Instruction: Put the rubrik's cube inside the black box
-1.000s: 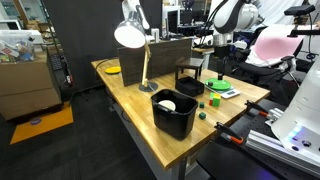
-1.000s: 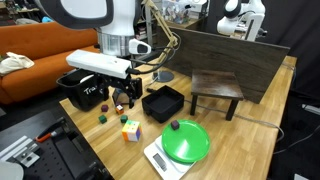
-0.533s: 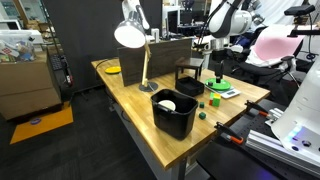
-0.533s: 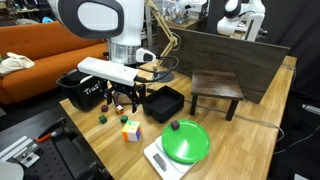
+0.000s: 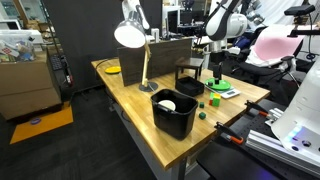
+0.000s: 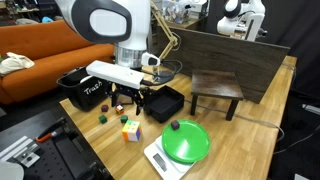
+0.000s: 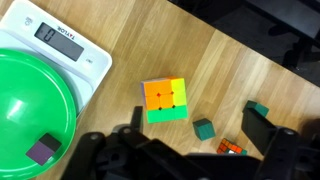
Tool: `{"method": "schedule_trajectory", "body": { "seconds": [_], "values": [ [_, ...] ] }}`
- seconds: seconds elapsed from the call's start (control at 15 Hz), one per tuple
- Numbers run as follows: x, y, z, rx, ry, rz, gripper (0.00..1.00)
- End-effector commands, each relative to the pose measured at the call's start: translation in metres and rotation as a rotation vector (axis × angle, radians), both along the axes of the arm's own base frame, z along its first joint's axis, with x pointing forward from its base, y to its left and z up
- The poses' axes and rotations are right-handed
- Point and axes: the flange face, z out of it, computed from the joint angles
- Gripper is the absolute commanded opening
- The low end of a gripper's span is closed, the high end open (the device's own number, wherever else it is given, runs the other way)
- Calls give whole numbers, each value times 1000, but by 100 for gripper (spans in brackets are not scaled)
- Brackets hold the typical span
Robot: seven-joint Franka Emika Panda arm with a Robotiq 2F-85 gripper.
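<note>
The rubik's cube (image 7: 165, 100) lies on the wooden table, orange face up with green and yellow sides. It also shows in an exterior view (image 6: 131, 130) near the table's front edge. The black box (image 6: 160, 113), square with thin walls, stands just behind it. My gripper (image 7: 198, 132) is open and empty. It hovers above the table (image 6: 130, 103) between the cube and the box, and shows small in an exterior view (image 5: 217, 72). In the wrist view the cube lies just beyond the fingertips, not between them.
A small dark-green cube (image 7: 204, 127), a tiny multicoloured cube (image 7: 230, 148) and a teal cube (image 7: 258, 106) lie near the fingers. A green plate (image 6: 185, 142) sits on a white scale (image 7: 70, 45). A larger black tub (image 6: 80, 92), a dark stool (image 6: 216, 88) and a lamp (image 5: 130, 35) stand around.
The arm has shifted sideways toward the black box and come a little lower. The gripper stays open. The cubes have not moved.
</note>
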Motion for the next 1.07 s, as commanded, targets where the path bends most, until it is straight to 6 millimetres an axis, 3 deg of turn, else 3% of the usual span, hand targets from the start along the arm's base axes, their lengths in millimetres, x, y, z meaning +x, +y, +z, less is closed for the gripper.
{"method": "schedule_trajectory", "body": {
  "seconds": [0.0, 0.27, 0.47, 1.0],
  "values": [
    [23, -4, -40, 16, 78, -20, 100],
    [42, -8, -79, 18, 146, -15, 100],
    [46, -14, -99, 26, 182, -33, 100],
    [34, -5, -114, 77, 258, -42, 100]
  ]
}}
